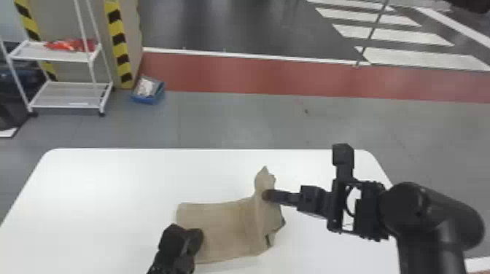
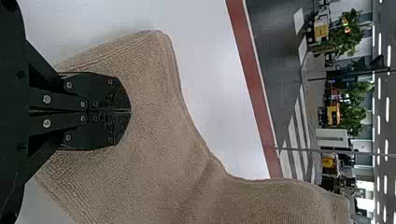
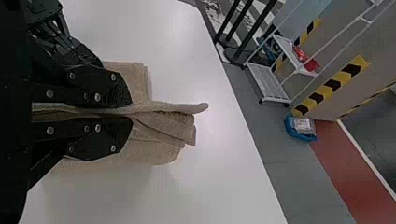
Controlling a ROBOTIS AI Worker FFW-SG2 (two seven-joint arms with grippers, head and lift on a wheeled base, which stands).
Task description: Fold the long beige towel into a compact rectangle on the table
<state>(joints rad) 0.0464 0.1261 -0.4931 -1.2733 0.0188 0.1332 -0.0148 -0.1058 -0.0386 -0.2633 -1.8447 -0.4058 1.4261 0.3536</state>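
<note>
Towel [image 1: 222, 229] between fingers [image 3: 109, 88] of right end effector [image 1: 268, 196], seemingly beneath left end effector [image 1: 195, 241].

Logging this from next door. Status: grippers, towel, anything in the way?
Right gripper shut on towel, right end raised. Left gripper shut at towel's near left part, possibly in the fold's way. Fold unfinished.

Bright light; glare on the table [image 1: 91, 182]; soft shadow beside the towel [image 1: 226, 226].

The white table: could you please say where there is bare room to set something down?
Tabletop lies bare from the left gripper to the left edge, and from the towel to the far edge. Crowded: the towel, clamped by the right gripper.
</note>
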